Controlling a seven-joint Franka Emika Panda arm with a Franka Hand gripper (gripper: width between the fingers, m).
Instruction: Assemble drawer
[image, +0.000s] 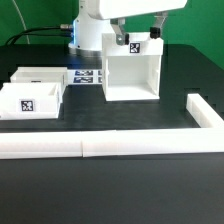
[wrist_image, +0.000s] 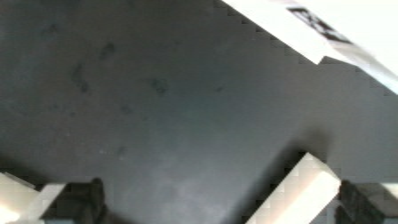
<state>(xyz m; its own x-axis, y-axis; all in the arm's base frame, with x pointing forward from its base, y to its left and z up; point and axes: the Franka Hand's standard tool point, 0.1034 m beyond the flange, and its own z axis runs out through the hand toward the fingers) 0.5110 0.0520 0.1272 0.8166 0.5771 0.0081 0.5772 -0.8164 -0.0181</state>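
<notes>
the hand (wrist_image: 192, 185) hovers spread and empty near the top of the housing (image: 132, 75), which stands on the surface (image: 120, 190). the front tray (image: 28, 102) and rear tray (image: 42, 74) sit well apart from it. probably lining up a first grasp; next it needs to lower over a housing wall and close.

White open-fronted housing (image: 132, 78) stands upright, with nearer tray (image: 30, 103) and farther tray (image: 42, 74) grouped apart from it.

I am finding no words, brands or numbers to read. Only black-and-white square tags (image: 27, 103), patterns without lettering, are showing: one on the nearer tray (image: 50, 106), one atop the housing (image: 132, 72), several on the marker board (image: 88, 76)
</notes>
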